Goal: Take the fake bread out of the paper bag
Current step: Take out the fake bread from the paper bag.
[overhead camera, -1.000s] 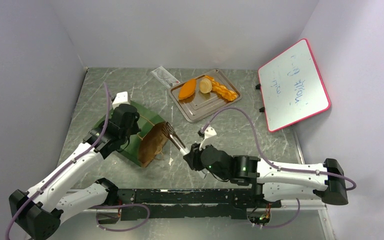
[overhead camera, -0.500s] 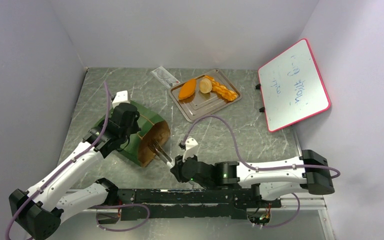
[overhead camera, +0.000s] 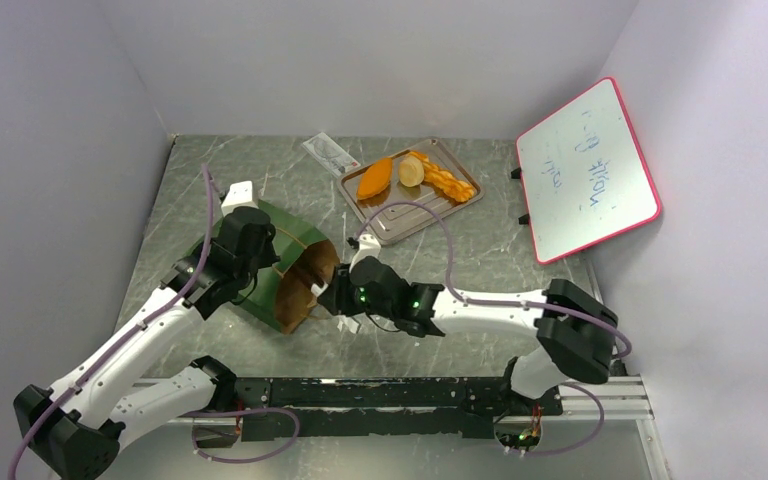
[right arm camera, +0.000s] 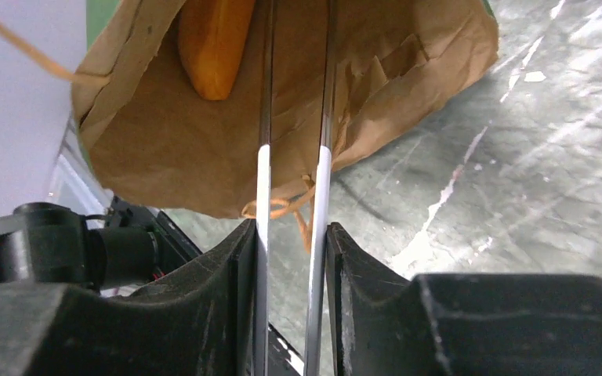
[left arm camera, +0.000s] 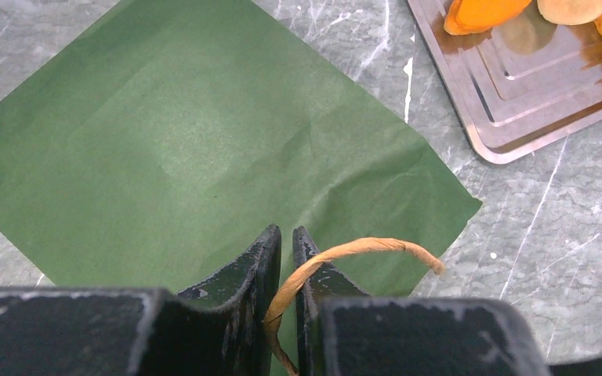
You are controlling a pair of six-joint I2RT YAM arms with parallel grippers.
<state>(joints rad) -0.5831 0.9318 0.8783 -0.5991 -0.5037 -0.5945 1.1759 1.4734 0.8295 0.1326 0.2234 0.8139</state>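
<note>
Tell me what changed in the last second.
The right hand swung left and pushed its tongs into the paper bag, open, beside an orange bread piece, gripping no bread yet. Unchanged: left hand shut on the handle, bag on its side, three bread pieces on the tray.

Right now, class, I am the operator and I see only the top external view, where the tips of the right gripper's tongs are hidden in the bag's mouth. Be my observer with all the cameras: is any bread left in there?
Observer: Yes. The right wrist view shows one orange loaf lying inside the paper bag. The right gripper reaches in beside it, open, with a pair of tongs between its jaws.
Operator: What is the left gripper doing? From above, I see it at the bag.
Observer: The left wrist view shows the left gripper shut on the bag's tan handle.
</note>
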